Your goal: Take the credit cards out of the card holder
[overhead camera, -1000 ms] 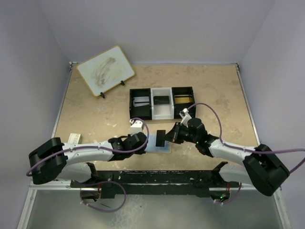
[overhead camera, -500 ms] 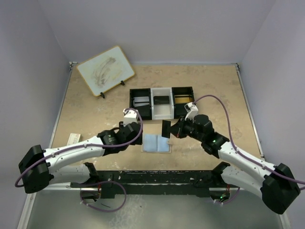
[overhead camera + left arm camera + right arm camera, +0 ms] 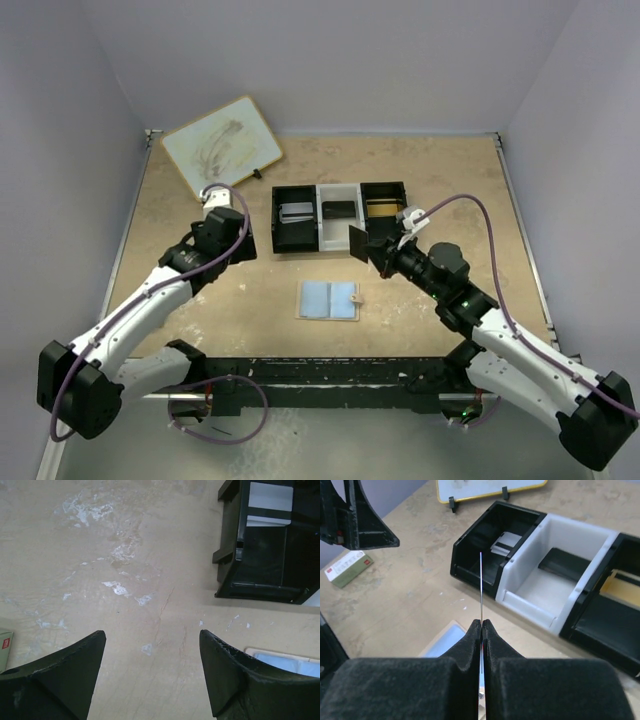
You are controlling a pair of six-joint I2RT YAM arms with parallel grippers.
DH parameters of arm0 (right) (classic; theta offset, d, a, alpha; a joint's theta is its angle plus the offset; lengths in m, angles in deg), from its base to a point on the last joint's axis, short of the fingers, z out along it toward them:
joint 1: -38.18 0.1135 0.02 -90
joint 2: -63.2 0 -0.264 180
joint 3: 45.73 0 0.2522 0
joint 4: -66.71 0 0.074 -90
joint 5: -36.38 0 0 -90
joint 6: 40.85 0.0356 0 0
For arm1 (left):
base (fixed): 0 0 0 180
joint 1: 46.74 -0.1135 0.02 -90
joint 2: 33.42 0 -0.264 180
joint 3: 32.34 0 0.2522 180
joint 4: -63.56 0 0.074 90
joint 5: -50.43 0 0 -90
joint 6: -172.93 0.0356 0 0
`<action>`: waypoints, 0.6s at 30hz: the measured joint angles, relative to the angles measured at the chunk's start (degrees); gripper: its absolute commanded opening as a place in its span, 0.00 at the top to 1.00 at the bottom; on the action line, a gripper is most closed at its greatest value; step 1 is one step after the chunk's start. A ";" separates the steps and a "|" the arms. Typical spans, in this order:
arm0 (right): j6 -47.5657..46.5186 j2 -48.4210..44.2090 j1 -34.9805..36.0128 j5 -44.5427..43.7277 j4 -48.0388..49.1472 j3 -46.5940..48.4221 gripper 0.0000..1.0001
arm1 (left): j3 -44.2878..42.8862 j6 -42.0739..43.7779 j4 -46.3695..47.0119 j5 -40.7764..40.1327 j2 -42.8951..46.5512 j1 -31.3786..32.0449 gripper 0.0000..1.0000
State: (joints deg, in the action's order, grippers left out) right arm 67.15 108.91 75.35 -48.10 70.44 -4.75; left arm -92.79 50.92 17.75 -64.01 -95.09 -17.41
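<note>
progress looks late: right gripper [image 3: 481,626] pinches a dark card [image 3: 357,243] beside the tray [image 3: 291,245]; left gripper [image 3: 152,636] gapes wide; card holder [image 3: 329,299] seems empty.

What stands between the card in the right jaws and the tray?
Nothing visible. The right gripper holds the card close to the tray, with only air between them. The left gripper hovers well aside.

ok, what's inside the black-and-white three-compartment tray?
In the tray, left black bin: a silvery grey card; white middle bin: a dark flat card; right black bin: a flat gold item. That bin's near part is covered by the right gripper, shut on a thin dark card.
</note>
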 measured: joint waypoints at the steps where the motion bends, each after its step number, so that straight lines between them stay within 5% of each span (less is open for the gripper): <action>1: -1.95 -0.46 0.00 -0.09 0.15 0.00 1.00 | 0.04 0.28 0.00 0.17 0.66 -0.63 0.26; 8: -15.04 0.44 0.00 -1.88 -0.44 0.90 1.00 | 1.62 2.29 0.28 -1.07 9.33 -0.81 0.26; 18: -31.43 17.44 -0.04 -7.63 -5.18 14.62 1.00 | 1.62 3.19 -0.46 -7.74 12.11 -0.81 0.26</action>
State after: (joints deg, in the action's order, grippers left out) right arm 35.72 126.35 75.30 -55.73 65.26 9.88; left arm -91.18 54.11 17.29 -71.75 -82.98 -18.22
